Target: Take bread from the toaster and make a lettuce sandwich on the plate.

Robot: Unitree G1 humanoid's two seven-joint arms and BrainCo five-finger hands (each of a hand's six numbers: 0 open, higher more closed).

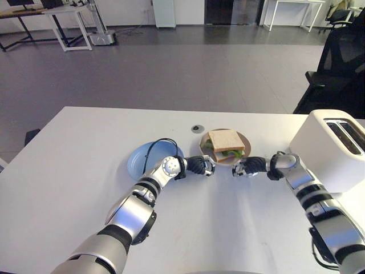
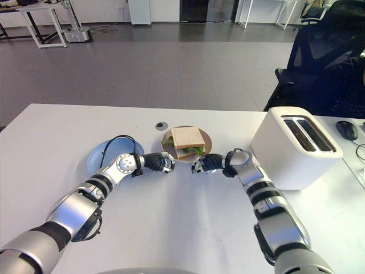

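The sandwich (image 1: 226,141) sits on the brown plate (image 1: 247,142) near the middle of the surface (image 1: 74,171). A slice of bread is on top and lettuce (image 1: 228,153) shows at its near edge, so the task looks all but finished. Both toaster (image 1: 325,154) slots look empty.

The left hand (image 1: 201,166) and the right hand (image 1: 246,167) hover just in front of the plate, 1 on each side. Their fingers are curled and neither holds anything.

The main risk is in pulling back. Either hand is close enough to clip the plate rim and shove it, which could slide the top slice off the lettuce. A black cable (image 1: 157,144) loops over the blue plate (image 1: 140,161) beside the left wrist and could drag that plate if it snags. The right forearm is near the toaster and could nudge it.
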